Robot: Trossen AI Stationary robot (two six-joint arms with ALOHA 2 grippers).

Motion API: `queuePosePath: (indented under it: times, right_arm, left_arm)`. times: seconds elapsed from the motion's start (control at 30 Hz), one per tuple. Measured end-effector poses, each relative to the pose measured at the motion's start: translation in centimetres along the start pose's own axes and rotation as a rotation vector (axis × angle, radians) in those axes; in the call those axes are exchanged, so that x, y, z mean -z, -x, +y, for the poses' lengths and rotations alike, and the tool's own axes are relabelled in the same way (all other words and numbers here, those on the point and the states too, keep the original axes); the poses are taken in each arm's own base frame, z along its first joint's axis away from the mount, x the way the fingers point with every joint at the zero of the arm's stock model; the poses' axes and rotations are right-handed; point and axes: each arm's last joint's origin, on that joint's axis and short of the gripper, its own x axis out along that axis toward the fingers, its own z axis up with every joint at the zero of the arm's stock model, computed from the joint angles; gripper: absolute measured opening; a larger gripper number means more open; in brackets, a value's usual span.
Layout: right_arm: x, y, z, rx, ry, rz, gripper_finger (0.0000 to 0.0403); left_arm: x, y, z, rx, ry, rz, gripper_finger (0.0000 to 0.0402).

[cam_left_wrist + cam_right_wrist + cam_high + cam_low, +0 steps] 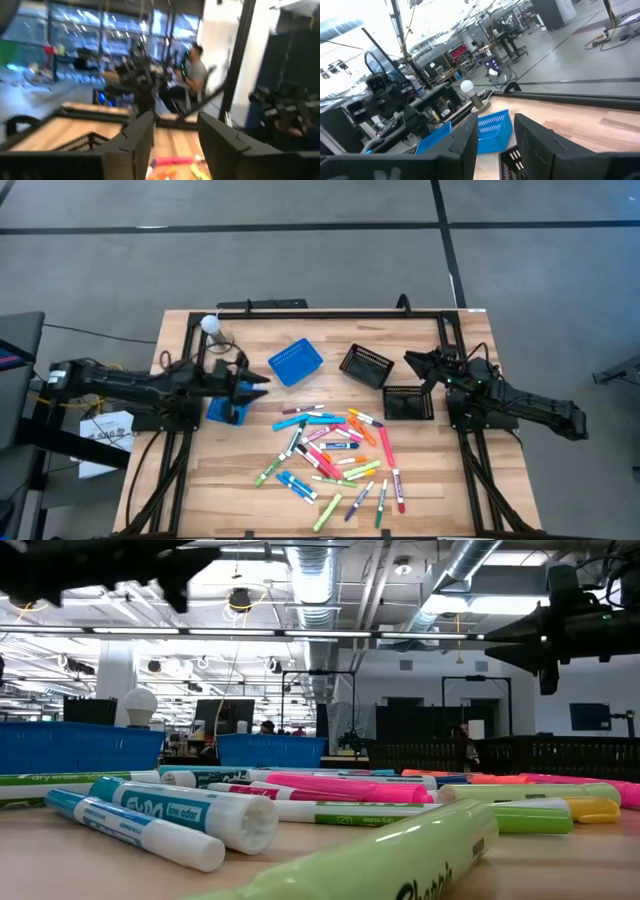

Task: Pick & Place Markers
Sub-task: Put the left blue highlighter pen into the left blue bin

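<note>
Many markers (330, 450) in pink, orange, green, blue and white lie flat and scattered on the wooden table's middle and near part; the low view shows them close up (330, 790). My left gripper (258, 388) hangs open in the air left of the pile, above a blue basket (226, 412); in the left wrist view its fingers (175, 137) have nothing between them. My right gripper (412, 362) is open and empty too, raised at the right beside two black mesh baskets (366, 366).
A second blue basket (295, 363) sits at the far middle, and the second black mesh basket (408, 402) at the right. A white bulb on a stand (210, 326) is at the far left. Black rails frame the table's edges (330, 311).
</note>
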Motion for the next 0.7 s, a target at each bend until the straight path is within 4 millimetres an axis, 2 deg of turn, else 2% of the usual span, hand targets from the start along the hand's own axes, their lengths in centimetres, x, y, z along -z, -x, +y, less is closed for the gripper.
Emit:
queuePosePath:
  times: [0.07,0.23,0.33,0.43,0.5,0.7]
  right_arm:
    - [-0.1,0.0,0.0,0.004,0.001,-0.009,0.0119]
    - [-0.9,0.1,0.2,0.054,0.057,-0.107,0.0119]
    - [-1.9,0.2,1.0,-0.064,0.078,-0.192,0.0119]
    - [-2.5,0.5,2.1,-0.292,0.11,-0.206,0.0119]
    - [-2.8,0.6,2.8,-0.375,0.121,-0.232,0.0119]
    - [-3.2,-0.7,4.7,-0.419,0.223,-0.157,0.0119]
  left_arm:
    - [0.3,-1.5,0.0,0.012,0.011,0.089,0.0162]
    - [2.6,-4.6,-0.7,-0.003,0.073,0.423,0.0158]
    - [3.4,-6.0,-1.7,-0.031,0.05,0.59,0.0152]
    - [3.8,-6.7,-2.5,-0.072,0.023,0.757,0.015]
    - [4.4,-6.7,-2.8,-0.101,0.037,0.835,0.015]
    - [7.7,-6.5,-2.9,-0.184,0.148,0.964,0.015]
